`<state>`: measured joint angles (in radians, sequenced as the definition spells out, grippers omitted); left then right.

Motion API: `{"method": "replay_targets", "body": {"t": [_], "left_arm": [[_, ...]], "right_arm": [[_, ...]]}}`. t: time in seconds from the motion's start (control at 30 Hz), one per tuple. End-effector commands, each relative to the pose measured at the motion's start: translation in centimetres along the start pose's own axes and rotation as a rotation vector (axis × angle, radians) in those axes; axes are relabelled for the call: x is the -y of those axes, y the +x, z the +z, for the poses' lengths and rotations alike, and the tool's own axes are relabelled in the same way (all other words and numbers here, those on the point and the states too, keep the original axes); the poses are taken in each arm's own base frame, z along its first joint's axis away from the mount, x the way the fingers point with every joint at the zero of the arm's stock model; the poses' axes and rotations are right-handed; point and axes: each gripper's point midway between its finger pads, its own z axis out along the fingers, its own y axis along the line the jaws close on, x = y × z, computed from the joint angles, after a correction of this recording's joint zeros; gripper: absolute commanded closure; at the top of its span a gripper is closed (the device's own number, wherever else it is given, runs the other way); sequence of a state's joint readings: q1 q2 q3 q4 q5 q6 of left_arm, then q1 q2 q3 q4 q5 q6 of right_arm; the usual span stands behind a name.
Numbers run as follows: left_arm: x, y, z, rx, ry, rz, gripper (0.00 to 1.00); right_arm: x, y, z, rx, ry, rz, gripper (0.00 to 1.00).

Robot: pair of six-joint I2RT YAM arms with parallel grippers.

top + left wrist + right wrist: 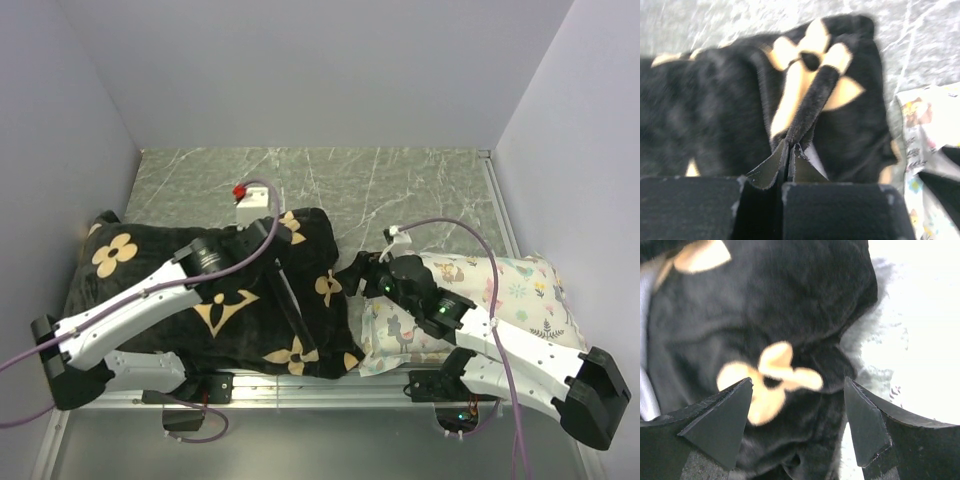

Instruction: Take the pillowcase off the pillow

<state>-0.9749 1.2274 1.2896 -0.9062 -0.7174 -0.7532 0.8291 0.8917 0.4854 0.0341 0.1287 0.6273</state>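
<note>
Left hand: arm stretched across pillowcase, clamped on a raised fold. Right hand: jaws spread wide, hovering at pillowcase edge.

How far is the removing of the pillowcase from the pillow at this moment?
Done: almost nothing; the pillowcase looks stuffed, so the pillow seems fully inside, out of sight. In hand: the left jaws are shut on a raised fold of the plush. The right jaws stand open above the case's right end, holding nothing. Left: drawing the whole cover off.
</note>
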Motion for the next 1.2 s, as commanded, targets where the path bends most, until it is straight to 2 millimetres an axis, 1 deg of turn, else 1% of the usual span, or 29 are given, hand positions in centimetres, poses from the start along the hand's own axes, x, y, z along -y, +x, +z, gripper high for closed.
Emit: {"method": "replay_targets", "body": {"t": [0.0,0.03,0.07,0.13,0.17,0.23,0.27,0.3,0.33,0.4,0.43,0.47,0.53,0.57,0.63,0.7,0.73,0.77,0.83,0.87,0.9,0.97,1.0,1.03,1.07,1.1,1.13,1.17], "left_arm": [[-2.9,1.8,-0.6,-0.01,-0.066,-0.056,0.99],[-3.5,1.7,-1.3,0.003,-0.058,-0.111,1.0],[-4.0,2.4,-1.3,-0.003,-0.063,-0.12,1.0],[-4.1,2.3,-1.9,0.017,-0.018,-0.182,1.0],[-4.4,3.1,-1.7,0.01,-0.016,-0.184,1.0],[-4.5,3.3,-1.8,0.016,0.0,-0.219,1.0],[-4.6,3.8,-1.6,0.01,-0.006,-0.217,0.99],[-4.6,3.9,-1.6,0.008,-0.002,-0.221,0.99],[-4.4,3.9,-1.5,0.009,0.006,-0.227,0.99],[-4.4,4.2,-1.3,0.005,0.003,-0.225,0.99],[-4.4,4.3,-1.2,0.005,-0.001,-0.227,0.99],[-4.4,4.3,-1.2,0.005,0.0,-0.231,0.99],[-4.4,4.3,-1.1,0.009,-0.001,-0.233,0.99],[-4.4,4.2,-1.1,0.014,-0.002,-0.235,1.0],[-4.4,4.0,-1.2,0.02,0.0,-0.237,0.99],[-4.5,3.7,-1.3,0.025,-0.003,-0.24,0.99],[-4.6,3.7,-1.4,0.024,-0.006,-0.232,0.99],[-4.6,3.4,-1.5,0.029,-0.003,-0.236,1.0],[-4.6,3.3,-1.5,0.031,-0.006,-0.224,0.99],[-4.6,3.2,-1.5,0.033,-0.006,-0.222,0.99],[-4.7,3.3,-1.4,0.032,-0.016,-0.212,0.99],[-5.1,3.0,-1.4,0.039,-0.036,-0.208,0.99],[-5.3,2.9,-1.5,0.042,-0.046,-0.203,0.99],[-6.0,2.7,-1.5,0.046,-0.073,-0.196,1.0],[-6.3,2.2,-1.7,0.056,-0.075,-0.203,1.0],[-6.7,1.8,-1.9,0.064,-0.078,-0.196,1.0],[-7.2,1.2,-1.8,0.072,-0.083,-0.217,1.0],[-7.6,0.9,-1.8,0.076,-0.084,-0.219,1.0]], "right_arm": [[-2.6,-2.7,0.1,0.048,-0.057,-0.029,0.19],[-3.0,-3.2,0.1,0.052,-0.067,-0.035,0.19],[-3.5,-3.3,0.1,0.046,-0.08,-0.038,0.19],[-3.8,-3.4,0.4,0.03,-0.085,-0.05,0.19],[-4.7,-4.1,0.4,0.036,-0.104,-0.051,0.19],[-5.7,-4.0,0.7,0.016,-0.118,-0.065,0.19],[-6.6,-4.7,0.7,0.022,-0.129,-0.068,0.19],[-7.0,-4.7,1.1,0.018,-0.121,-0.081,0.19],[-8.1,-4.6,0.9,0.0,-0.13,-0.097,0.2],[-8.6,-4.1,1.6,-0.019,-0.108,-0.119,0.19],[-9.4,-4.4,1.6,-0.019,-0.114,-0.127,0.2],[-10.0,-3.5,2.0,-0.043,-0.114,-0.142,0.2],[-10.3,-2.9,2.5,-0.062,-0.095,-0.157,0.2],[-10.9,-3.0,2.8,-0.064,-0.097,-0.161,0.2],[-10.3,-0.9,4.7,-0.125,-0.046,-0.195,0.2],[-9.6,-0.2,5.7,-0.149,0.0,-0.213,0.2],[-9.5,-0.1,6.1,-0.157,0.018,-0.221,0.24],[-9.2,0.6,6.5,-0.177,0.026,-0.231,0.25],[-9.5,0.9,6.8,-0.178,0.008,-0.231,0.3],[-9.5,0.9,6.8,-0.178,0.004,-0.233,0.33],[-9.3,0.8,6.8,-0.172,0.015,-0.236,0.46],[-8.4,0.3,6.5,-0.169,0.068,-0.253,0.64],[-7.6,-0.3,6.3,-0.144,0.116,-0.263,0.78],[-6.7,-0.4,5.9,-0.148,0.153,-0.278,0.82],[-6.2,-1.3,5.2,-0.12,0.182,-0.274,0.86],[-5.2,-2.2,4.8,-0.088,0.23,-0.274,0.94],[-3.7,-2.2,4.3,-0.09,0.274,-0.276,0.97],[-3.2,-3.1,3.6,-0.066,0.284,-0.261,0.99]]}}
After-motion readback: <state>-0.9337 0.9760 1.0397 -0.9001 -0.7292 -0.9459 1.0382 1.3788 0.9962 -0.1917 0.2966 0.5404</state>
